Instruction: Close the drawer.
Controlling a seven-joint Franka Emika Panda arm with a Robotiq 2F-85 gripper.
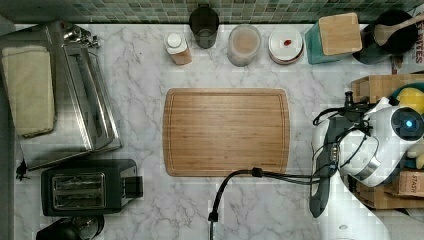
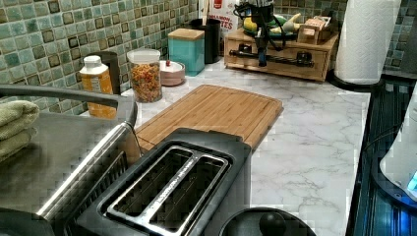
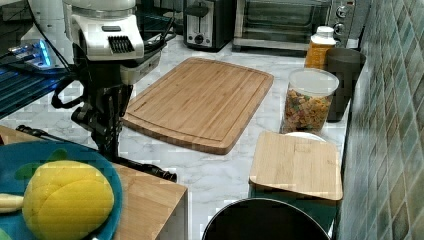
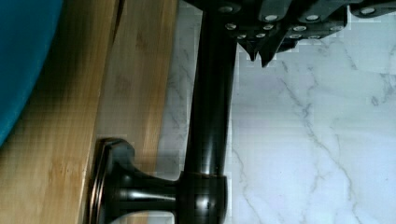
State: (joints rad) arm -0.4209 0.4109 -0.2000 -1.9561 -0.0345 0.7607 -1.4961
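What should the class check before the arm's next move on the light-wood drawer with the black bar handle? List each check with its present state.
1. Gripper on the white marble counter side of the long black bar handle: ok.
2. Jaws shut for pushing: ok.
3. Light-wood drawer fully in: cannot tell.
4. Flat bamboo cutting board clear of the drawer: ok.
5. Round blue plate clear of the gripper: ok.
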